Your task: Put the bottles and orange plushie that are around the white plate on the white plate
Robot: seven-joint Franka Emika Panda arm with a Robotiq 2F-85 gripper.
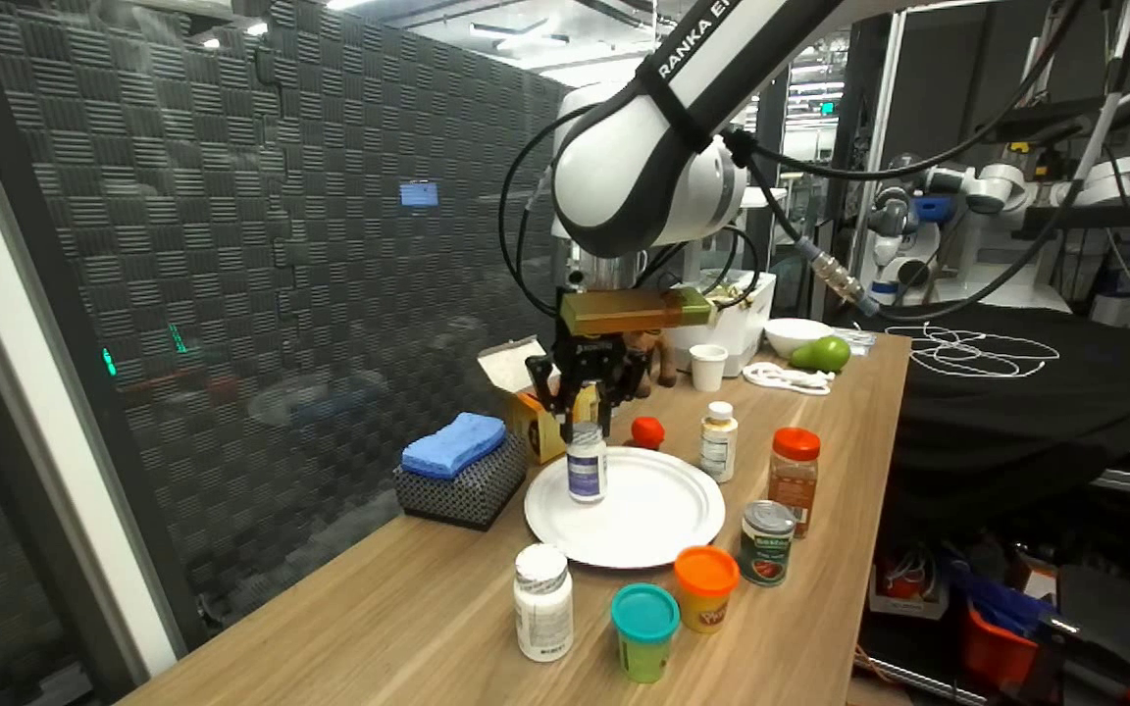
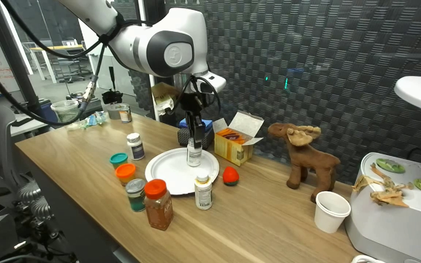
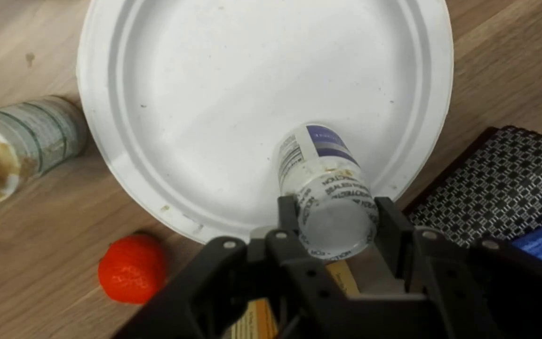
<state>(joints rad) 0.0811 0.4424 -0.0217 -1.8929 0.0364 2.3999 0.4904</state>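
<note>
- While the jaws grip its cap, a glossy purple-labelled bottle [image 3: 320, 162] is on or over the ridged, round white plate [image 1: 663, 520].
- In an exterior view, rounded red-orange plushie [image 2: 230, 174] right of it.

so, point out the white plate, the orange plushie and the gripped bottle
White plate [image 3: 238, 103]: wrist view, on its bare flat middle.
Orange plushie [image 2: 230, 175]: an exterior view, on its rounded red-orange side.
Gripped bottle [image 1: 587, 473]: an exterior view, on its purple label.
</note>
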